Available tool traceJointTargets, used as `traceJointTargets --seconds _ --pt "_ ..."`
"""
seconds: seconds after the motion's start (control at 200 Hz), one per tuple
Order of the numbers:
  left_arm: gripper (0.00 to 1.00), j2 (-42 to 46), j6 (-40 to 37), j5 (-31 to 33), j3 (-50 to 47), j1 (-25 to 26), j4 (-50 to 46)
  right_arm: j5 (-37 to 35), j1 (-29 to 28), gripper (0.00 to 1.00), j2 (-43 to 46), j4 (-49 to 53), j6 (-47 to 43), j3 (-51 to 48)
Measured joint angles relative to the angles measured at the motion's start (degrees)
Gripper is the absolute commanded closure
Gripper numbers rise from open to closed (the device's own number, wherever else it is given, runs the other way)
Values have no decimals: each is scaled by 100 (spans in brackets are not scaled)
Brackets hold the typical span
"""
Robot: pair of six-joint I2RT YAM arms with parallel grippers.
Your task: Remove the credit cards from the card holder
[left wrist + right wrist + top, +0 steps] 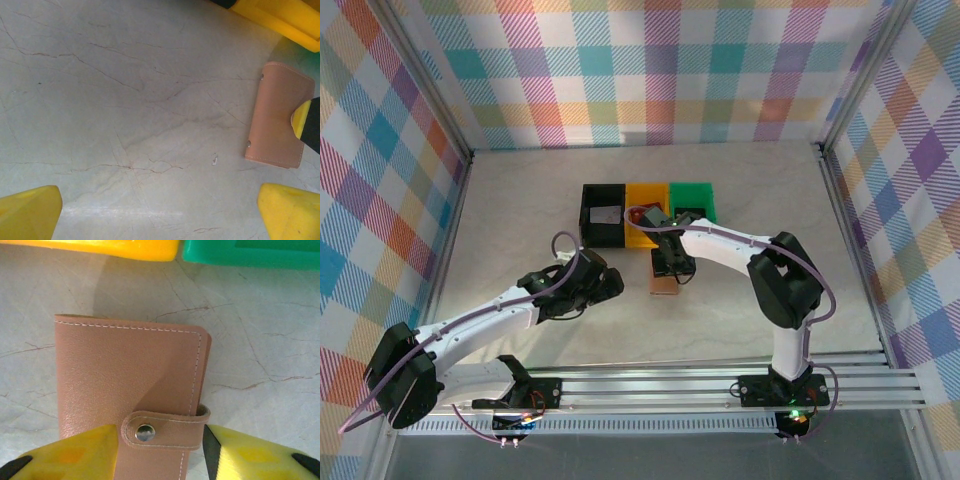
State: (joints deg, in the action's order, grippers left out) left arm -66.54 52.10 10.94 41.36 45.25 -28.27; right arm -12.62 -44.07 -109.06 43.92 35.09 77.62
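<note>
The right gripper (160, 450) stands over the card holder (125, 375). Its yellow fingers are part-way apart, one at 9 o'clock and one at 3 o'clock of the snap strap (165, 427). Whether they already pinch the strap I cannot tell. The stud (145, 432) looks fastened and the holder lies flat and folded shut on the table (125, 100). I judge the task barely begun: the strap must be freed, the holder opened and the credit cards drawn out, and any cards inside are hidden. In the top view the holder (665, 287) lies at 6 o'clock of the yellow bin (632, 235), close to it but apart. The left gripper (605, 285) is at 9 o'clock of the holder, near but not touching. Its wrist view shows that claw (160, 215) spread wide and holding nothing, with the holder (277, 115) at 2 o'clock. At 12 o'clock sit three bins in a row. The black bin (585, 215) holds a pale grey flat patch I cannot identify. The yellow bin has something reddish, partly under the right arm. What the green bin (710, 200) holds is too dark to tell.
</note>
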Motion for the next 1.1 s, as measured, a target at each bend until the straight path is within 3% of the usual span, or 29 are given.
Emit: traceJointTargets --seconds 1.1 --pt "0 -391 0 -105 4 151 61 -411 -133 84 -181 83 4 61"
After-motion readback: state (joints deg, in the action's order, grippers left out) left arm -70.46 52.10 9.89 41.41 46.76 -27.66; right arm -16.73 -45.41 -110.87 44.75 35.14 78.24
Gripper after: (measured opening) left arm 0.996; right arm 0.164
